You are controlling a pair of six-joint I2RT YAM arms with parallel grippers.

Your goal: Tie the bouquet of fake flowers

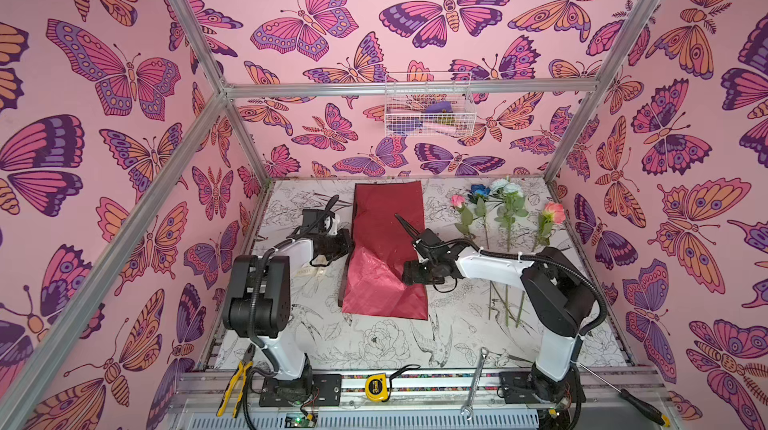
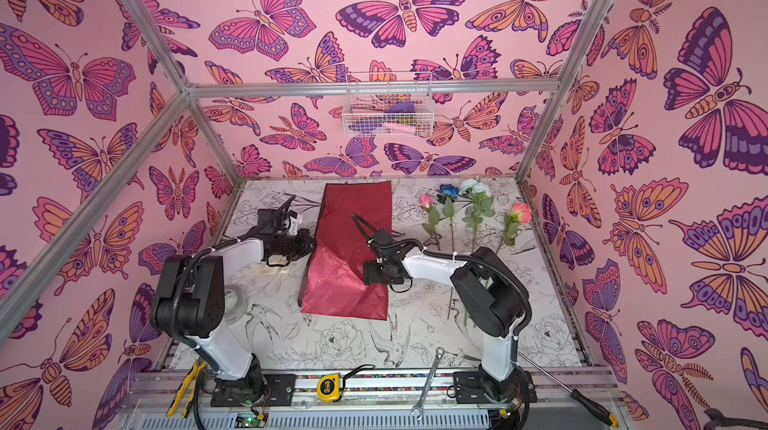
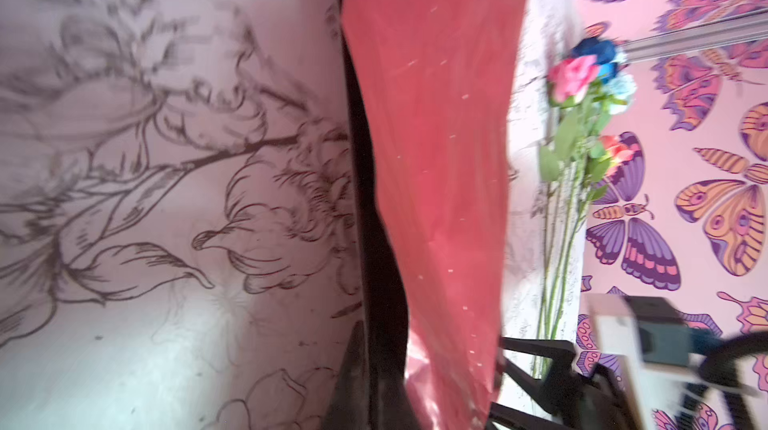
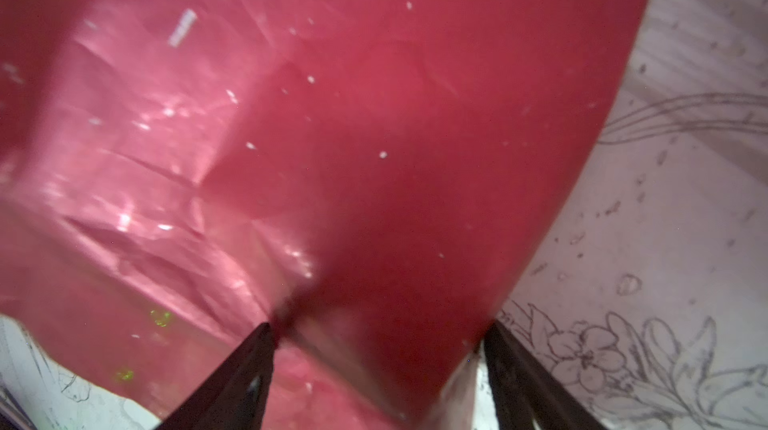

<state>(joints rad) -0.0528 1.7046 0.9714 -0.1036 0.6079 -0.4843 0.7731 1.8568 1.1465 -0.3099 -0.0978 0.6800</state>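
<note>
At the table's middle: the dark red wrapping paper (image 1: 388, 241) lay lengthwise on the table (image 1: 374, 345), flat at its far end, crumpled and raised in its near half
Left claw: the left claw (image 1: 348, 243) was closed at the paper's left edge and appeared to pinch that thin edge, which stood lifted there, its dark underside showing in the left wrist view
Right claw: the right claw (image 4: 382, 349) had its fingers apart, straddling the paper's right edge and gripping nothing
Why so held: probably one side was pinned so the sheet could be straightened or folded before the stems went on it
Flowers: the four flowers (image 1: 510, 210) lay side by side to the right of the paper, clear of it, heads toward the back wall, unbundled and untied
Ribbon: a cream ribbon (image 1: 309, 273) lay by the left arm, likely for the tie
Surface: white covering printed with black line-drawn blooms and birds
Room: pink butterfly walls, metal frame, a wire basket (image 1: 428, 108) on the back wall; pliers (image 1: 237, 382), tape measure (image 1: 377, 386), spanner (image 1: 476, 382) and screwdriver (image 1: 636, 403) along the front rail
</note>
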